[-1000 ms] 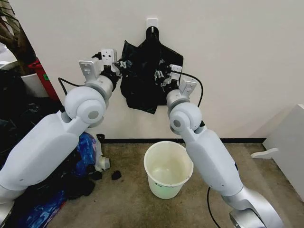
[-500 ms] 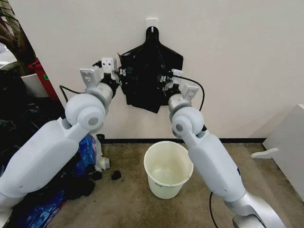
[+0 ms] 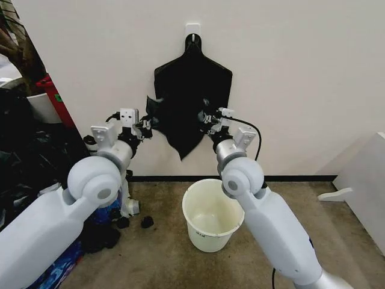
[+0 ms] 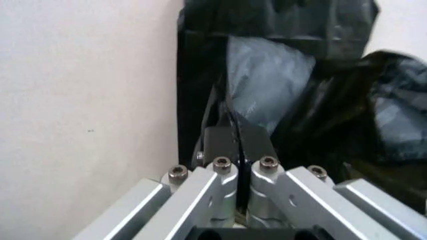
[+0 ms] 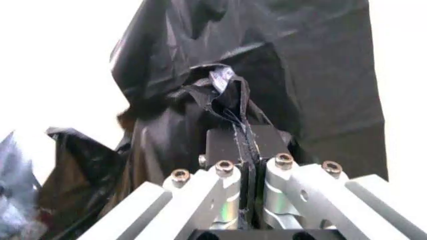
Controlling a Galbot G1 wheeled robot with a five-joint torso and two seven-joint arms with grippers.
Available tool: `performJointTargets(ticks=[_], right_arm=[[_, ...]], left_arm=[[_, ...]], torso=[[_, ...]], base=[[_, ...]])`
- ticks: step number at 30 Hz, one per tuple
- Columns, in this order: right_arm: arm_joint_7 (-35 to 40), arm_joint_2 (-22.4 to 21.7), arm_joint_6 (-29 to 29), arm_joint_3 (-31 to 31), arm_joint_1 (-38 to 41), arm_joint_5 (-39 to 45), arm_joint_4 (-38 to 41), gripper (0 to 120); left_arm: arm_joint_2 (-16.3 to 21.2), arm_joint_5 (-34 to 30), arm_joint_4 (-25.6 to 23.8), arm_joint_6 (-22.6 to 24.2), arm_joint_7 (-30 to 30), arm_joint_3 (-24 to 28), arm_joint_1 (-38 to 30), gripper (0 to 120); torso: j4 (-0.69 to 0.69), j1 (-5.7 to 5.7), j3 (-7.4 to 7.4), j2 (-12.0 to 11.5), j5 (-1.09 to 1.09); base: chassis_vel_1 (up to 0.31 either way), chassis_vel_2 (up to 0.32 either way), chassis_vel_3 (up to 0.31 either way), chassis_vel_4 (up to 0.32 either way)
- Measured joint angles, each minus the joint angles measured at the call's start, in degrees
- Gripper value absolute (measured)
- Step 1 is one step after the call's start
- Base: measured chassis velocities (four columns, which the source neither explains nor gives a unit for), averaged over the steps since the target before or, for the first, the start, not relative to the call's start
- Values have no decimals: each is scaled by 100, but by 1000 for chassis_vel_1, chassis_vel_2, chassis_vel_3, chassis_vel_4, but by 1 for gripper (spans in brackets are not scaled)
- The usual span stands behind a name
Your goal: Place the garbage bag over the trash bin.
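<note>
Overhead, wrinkly glossy garbage bag [image 3: 180, 129] between both clamped claws.

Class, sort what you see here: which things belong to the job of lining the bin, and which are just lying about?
Belongs to the job:
garbage bag, pinched at both edges
trash bin
left end effector
right end effector

Just lying about:
flat black bundle hanging on the wall hook
blue plastic bag
white furniture

Looks like a storage corner or test room: bare white wall [image 3: 313, 72], wall hook [image 3: 192, 29], carpet floor [image 3: 162, 253], clutter pile [image 3: 36, 162] at left.
</note>
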Motion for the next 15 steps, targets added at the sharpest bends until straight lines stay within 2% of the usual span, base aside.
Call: performJointTargets(ticks=[9,15], right_arm=[[34,-538,-151,385,-324,528,857,0],[111,-1328,-360,1142,-890,1538,1975,0]], left_arm=[[307,-73,-397,-265,272,-98,174,0],[494,-494,-731,-732,776,-125,407,0]], torso=[[0,0,0,0,2],[-1,0,-1,0,2]], base=[[0,0,0,0],[0,0,0,0]])
